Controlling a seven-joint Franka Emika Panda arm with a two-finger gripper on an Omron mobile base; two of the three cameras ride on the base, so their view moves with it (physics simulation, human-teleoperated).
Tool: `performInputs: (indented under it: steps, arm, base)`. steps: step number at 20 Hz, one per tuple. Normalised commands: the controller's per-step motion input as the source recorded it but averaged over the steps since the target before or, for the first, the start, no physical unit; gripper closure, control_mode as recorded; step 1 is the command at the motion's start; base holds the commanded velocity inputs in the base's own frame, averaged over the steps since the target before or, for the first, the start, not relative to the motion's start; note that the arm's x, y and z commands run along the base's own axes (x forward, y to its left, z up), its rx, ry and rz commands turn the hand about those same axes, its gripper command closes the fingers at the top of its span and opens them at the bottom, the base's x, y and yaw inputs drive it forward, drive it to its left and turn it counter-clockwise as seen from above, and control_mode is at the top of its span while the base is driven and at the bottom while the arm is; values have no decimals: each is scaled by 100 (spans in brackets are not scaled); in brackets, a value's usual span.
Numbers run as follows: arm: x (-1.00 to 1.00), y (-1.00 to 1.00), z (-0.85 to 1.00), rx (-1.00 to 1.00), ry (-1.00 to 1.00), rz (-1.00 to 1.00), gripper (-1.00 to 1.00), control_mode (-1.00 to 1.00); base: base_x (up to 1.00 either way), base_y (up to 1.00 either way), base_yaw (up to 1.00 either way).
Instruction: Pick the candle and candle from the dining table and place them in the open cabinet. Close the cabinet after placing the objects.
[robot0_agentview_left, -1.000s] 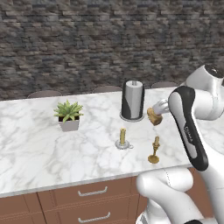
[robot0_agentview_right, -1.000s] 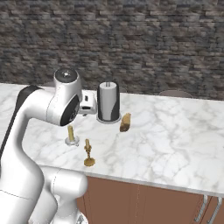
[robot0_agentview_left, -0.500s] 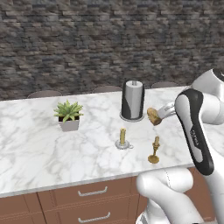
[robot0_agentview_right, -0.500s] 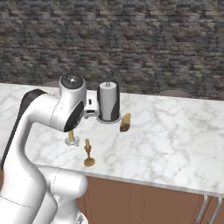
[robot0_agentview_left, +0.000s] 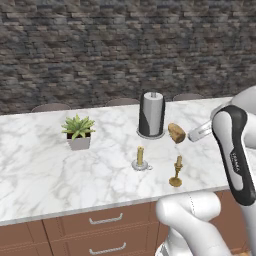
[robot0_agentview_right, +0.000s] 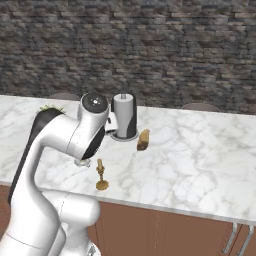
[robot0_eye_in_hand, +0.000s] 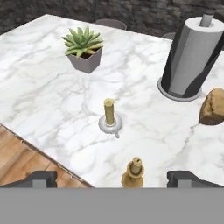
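- The gripper (robot0_eye_in_hand: 112, 178) hangs above the table's near edge with its jaws spread wide and nothing between them; in the hand view its two dark tips stand far apart at the bottom corners.
- Between those tips, the hand view shows the top of the brass candle (robot0_eye_in_hand: 133, 174), seen from above at the table edge.
- Just past it, same view, the dish candle (robot0_eye_in_hand: 110, 116) stands upright on the marble, apart from the brass one.
- In the left base view the two show side by side: dish candle (robot0_agentview_left: 140, 159) to the left, brass candle (robot0_agentview_left: 176, 172) to the right and nearer the edge, its slim stem plain to see.
- In the right base view the arm's elbow covers the dish candle; the brass candle (robot0_agentview_right: 101, 175) stands clear, just below the elbow.
- Behind the candles stand the towel stand (robot0_agentview_left: 151, 115) and, to its right, the brown lump (robot0_agentview_left: 176, 133); the hand view shows the lump (robot0_eye_in_hand: 213, 107) close beside the stand's base.
- A plant (robot0_agentview_left: 78, 132) sits well left of the candles; the right base view shows only its leaf tips (robot0_agentview_right: 51, 108) behind the arm.
- The table (robot0_agentview_left: 45, 175) has a marble top; the left base view shows its drawers (robot0_agentview_left: 106, 219) with bar handles.
- A stone wall (robot0_agentview_right: 190, 55) runs behind.
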Motion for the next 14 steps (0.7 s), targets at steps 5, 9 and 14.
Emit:
performInputs:
  steps: [5, 9, 14]
  arm:
    - [-8, -12, -8, 0, -9, 17, -100, -100]
    - [-6, -12, -8, 0, -9, 19, -100, -100]
    - [-6, -11, -9, 0, -8, 20, -100, -100]
  base:
    - [0, 0, 0]
    - [0, 0, 0]
    - [0, 0, 0]
